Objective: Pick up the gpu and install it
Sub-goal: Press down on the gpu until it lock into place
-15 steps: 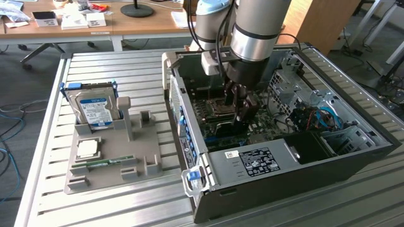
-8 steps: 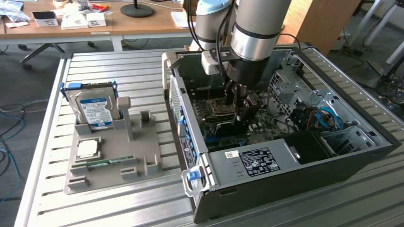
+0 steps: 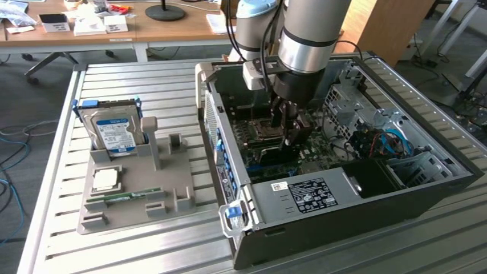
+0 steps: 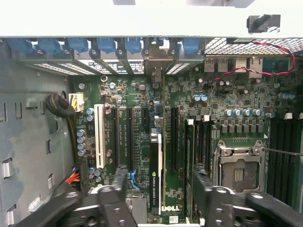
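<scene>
slatted metal workbench [image 3: 152, 245] in an office-like room carries an open pc tower case [image 3: 426, 188] lying on its side and, on the exterior view's left, a grey parts tray [image 3: 129, 214]. the gripper [image 4: 158, 189] is down inside the case over the motherboard [image 4: 227, 101], its jaws released and standing wide, one to each side of the gpu [image 4: 156, 165]. the gpu stands on edge in an expansion slot among the black slots, its bracket end reaching toward the rear slot openings with blue latches [image 4: 106, 46]; nothing is held. judgement: the card appears already set in its slot, so the step in hand is the release after insertion; whether it is fully seated cannot be told. any further move calls for a straight lift clear of the card's edge. the case also holds an empty cpu socket [image 4: 239, 172] and a power supply [image 3: 304, 197]. the tray holds an upright hard drive [image 3: 114, 134], a cpu chip [image 3: 105, 180] and a memory stick [image 3: 133, 196].
</scene>
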Available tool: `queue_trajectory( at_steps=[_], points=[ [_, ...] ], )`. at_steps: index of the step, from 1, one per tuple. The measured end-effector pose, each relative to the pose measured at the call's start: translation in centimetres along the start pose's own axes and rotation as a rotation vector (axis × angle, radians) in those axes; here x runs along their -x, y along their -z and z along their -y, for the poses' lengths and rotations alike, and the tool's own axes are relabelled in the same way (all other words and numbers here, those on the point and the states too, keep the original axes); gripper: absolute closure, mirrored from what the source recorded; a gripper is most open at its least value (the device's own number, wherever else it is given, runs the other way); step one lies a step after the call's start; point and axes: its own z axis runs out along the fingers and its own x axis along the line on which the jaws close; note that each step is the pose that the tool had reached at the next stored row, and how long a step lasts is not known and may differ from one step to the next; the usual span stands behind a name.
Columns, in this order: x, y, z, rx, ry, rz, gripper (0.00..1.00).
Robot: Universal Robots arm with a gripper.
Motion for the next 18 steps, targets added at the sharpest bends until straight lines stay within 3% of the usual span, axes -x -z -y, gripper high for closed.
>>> queue_trajectory(
  at_steps=[1, 4, 6, 13, 18],
  points=[
    [0.00, 0.00, 0.00, 0.0000, 0.000, 0.0000, 0.33],
    [0.00, 0.00, 0.00, 0.0000, 0.000, 0.0000, 0.51],
    [0.00, 0.00, 0.00, 0.0000, 0.000, 0.0000, 0.51],
    [0.00, 0.00, 0.00, 0.0000, 0.000, 0.0000, 0.86],
    [0.00, 0.00, 0.00, 0.0000, 0.000, 0.0000, 0.89]
  ],
)
